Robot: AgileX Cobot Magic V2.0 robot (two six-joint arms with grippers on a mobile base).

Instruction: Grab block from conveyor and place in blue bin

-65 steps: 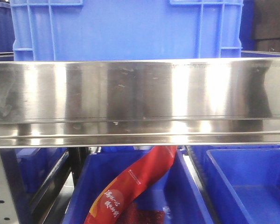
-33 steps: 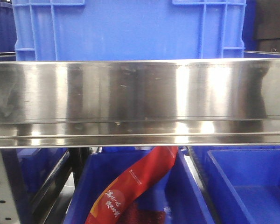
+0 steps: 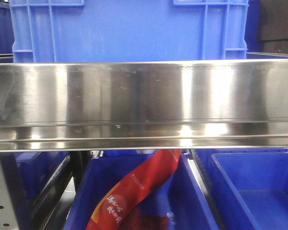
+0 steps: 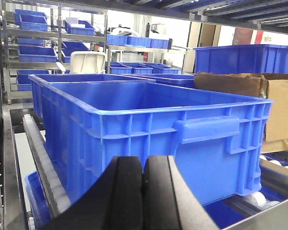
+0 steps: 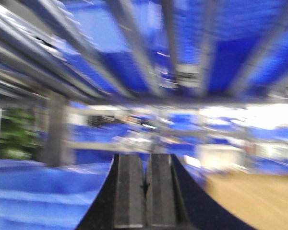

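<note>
The green block and the conveyor are out of view in all views. A large blue bin [image 4: 149,110] stands on a roller rack just ahead of my left gripper [image 4: 143,165], which is shut and empty. My right gripper [image 5: 146,163] is shut and empty; its view is motion-blurred, showing blue crates and shelf rails. In the front view a blue bin [image 3: 129,28] sits on top behind a steel rail [image 3: 144,103].
Below the steel rail are blue bins, one [image 3: 101,187] holding a red packet [image 3: 134,191], another [image 3: 259,191] at right. A cardboard box [image 4: 278,105] stands right of the large bin. Shelves of blue crates [image 4: 33,28] stand behind. White rollers [image 4: 48,177] run at left.
The front view has shifted slightly; the blue bin on top sits a little further left in frame than before.
</note>
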